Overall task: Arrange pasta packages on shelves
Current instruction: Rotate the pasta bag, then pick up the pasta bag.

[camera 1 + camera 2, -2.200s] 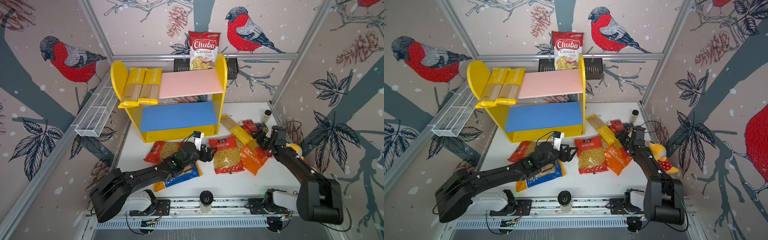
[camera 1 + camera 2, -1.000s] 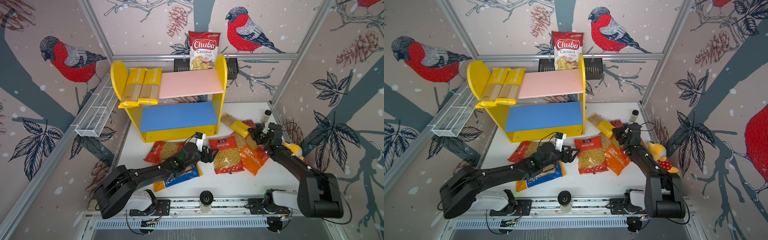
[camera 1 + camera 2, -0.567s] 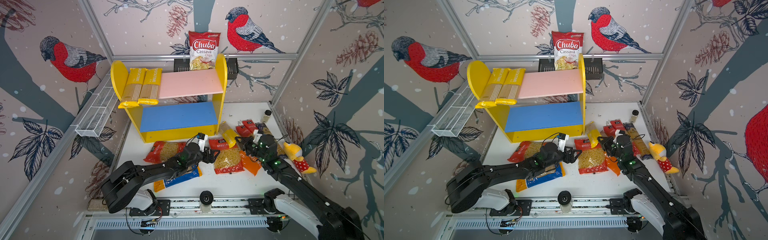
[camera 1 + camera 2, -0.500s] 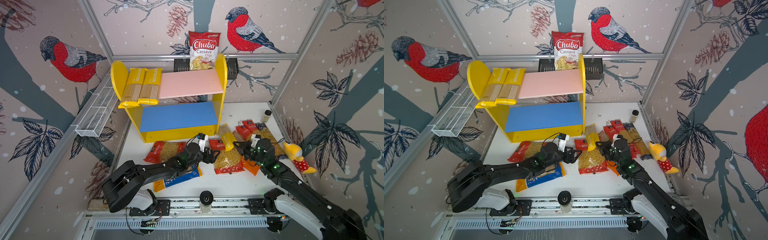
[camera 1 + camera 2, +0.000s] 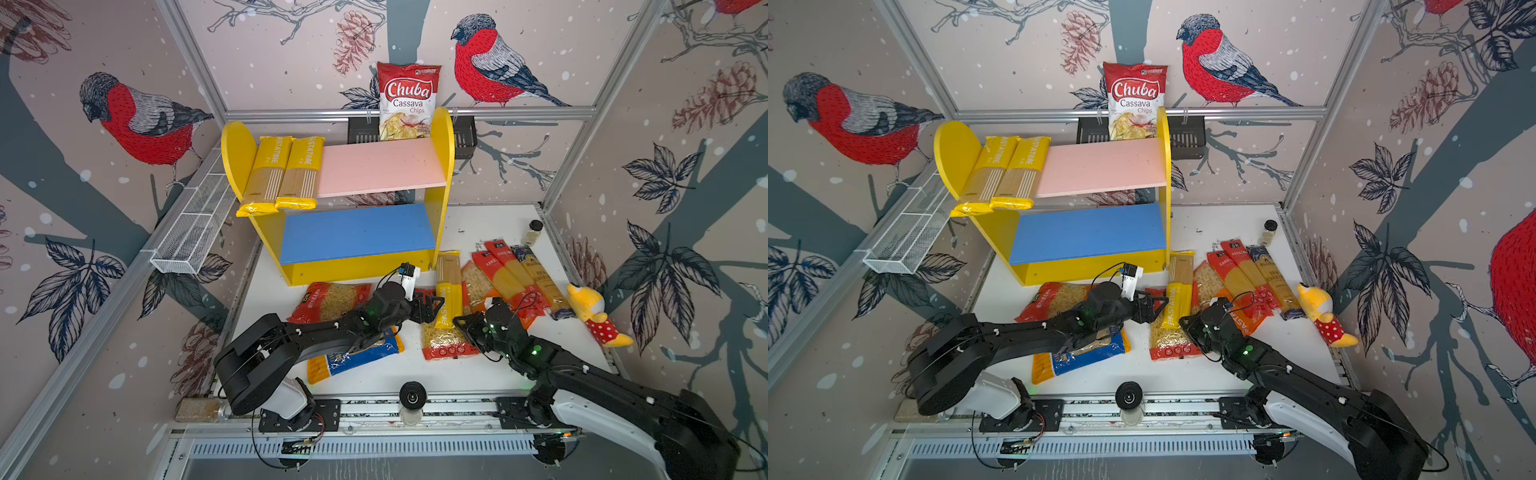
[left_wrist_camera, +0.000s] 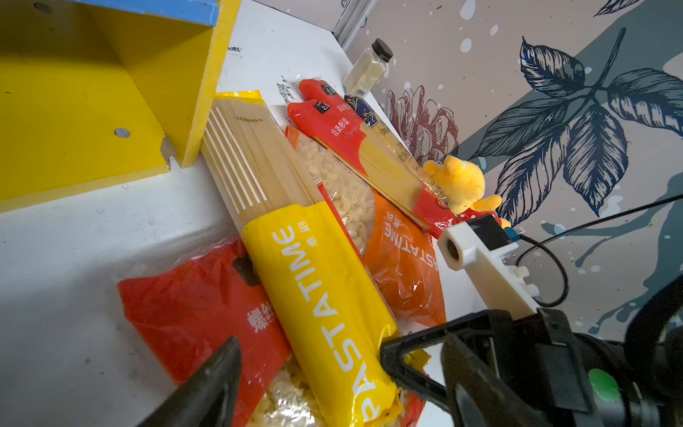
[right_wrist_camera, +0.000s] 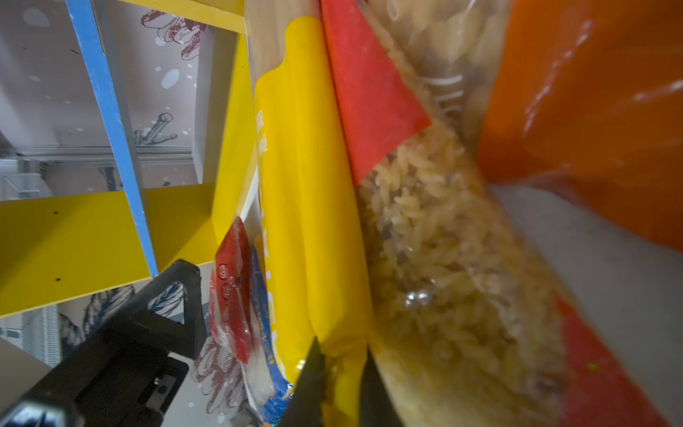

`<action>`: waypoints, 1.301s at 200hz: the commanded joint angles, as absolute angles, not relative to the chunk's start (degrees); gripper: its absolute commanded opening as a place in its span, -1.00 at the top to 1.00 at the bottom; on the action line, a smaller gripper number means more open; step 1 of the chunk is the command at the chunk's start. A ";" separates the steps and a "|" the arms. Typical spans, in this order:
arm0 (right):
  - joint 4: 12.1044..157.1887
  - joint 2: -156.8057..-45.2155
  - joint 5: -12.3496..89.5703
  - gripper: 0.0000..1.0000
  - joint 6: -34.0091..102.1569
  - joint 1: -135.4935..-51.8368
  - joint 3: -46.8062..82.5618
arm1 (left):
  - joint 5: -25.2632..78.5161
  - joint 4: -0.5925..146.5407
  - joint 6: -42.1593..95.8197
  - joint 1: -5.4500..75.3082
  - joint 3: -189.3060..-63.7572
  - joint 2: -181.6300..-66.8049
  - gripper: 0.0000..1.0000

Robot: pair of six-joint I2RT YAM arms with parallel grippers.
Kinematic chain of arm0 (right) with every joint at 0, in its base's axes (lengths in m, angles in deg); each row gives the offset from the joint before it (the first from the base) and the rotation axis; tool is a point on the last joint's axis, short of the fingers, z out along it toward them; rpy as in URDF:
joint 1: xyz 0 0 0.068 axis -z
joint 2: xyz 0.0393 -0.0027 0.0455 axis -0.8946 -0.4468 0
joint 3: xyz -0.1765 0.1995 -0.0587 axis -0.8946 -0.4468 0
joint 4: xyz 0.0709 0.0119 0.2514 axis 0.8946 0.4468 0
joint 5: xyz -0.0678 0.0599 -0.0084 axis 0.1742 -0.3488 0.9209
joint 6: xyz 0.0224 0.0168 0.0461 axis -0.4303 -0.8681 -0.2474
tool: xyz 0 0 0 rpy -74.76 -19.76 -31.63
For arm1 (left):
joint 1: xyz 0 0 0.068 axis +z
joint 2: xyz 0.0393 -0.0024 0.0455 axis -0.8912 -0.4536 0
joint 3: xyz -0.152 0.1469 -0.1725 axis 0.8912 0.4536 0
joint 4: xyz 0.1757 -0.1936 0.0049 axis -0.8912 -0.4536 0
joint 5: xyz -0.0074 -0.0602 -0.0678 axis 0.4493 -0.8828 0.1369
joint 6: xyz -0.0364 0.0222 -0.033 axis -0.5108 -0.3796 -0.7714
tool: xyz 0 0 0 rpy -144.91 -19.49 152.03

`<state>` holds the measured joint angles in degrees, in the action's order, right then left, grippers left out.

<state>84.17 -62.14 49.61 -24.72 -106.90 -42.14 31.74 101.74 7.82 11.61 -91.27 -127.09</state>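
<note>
Yellow pack [image 5: 448, 299] swung over, right claw [image 7: 342, 366] pinching its blurred end, left claw [image 5: 434, 308] released

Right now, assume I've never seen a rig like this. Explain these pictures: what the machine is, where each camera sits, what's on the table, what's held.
Two robot arms share a table. Two pictures look down from twin cameras overhead; two come from cameras on the arms' wrists. At the back stands a yellow shelf with two yellow spaghetti packs on its pink board. More pasta bags, a bottle and a plush toy lie on the table. The left hand is open beside a third yellow pack; the right hand has that pack's end between its fingers, though its grip is unclear.
</note>
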 commanded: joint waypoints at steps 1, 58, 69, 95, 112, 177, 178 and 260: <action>89.27 -60.45 46.72 0.26 -15.32 -102.97 -40.84 | 31.04 104.09 6.96 11.61 -92.24 -128.26 -0.67; 92.30 -61.81 29.85 -0.25 2.88 -81.01 -34.73 | 29.11 102.81 6.65 11.70 -94.27 -131.56 -0.61; 91.30 -64.55 27.21 -0.22 4.78 -79.63 -33.46 | 28.68 102.49 6.48 11.70 -94.85 -132.71 -0.57; 89.26 -70.71 23.85 -0.08 6.14 -80.12 -30.13 | 28.67 101.98 5.82 12.52 -95.31 -134.09 -0.49; 86.05 -73.44 23.37 -0.03 4.74 -81.72 -29.70 | 27.52 103.39 4.58 13.27 -94.91 -134.70 -0.45; 79.69 -84.00 25.10 -0.06 2.59 -85.23 -28.00 | 25.49 105.35 3.25 13.57 -94.82 -137.79 -0.31; 79.66 -84.15 25.15 -0.06 2.59 -85.25 -27.97 | 25.50 105.44 3.26 13.56 -94.82 -137.80 -0.31; 68.45 -94.46 22.01 -0.04 -2.13 -87.37 -28.41 | 22.65 109.82 1.80 14.32 -94.49 -141.75 0.32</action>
<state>73.41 -92.53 23.61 0.21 -86.93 -27.87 24.90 105.83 2.40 13.77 -94.59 -140.58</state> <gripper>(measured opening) 0.532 0.371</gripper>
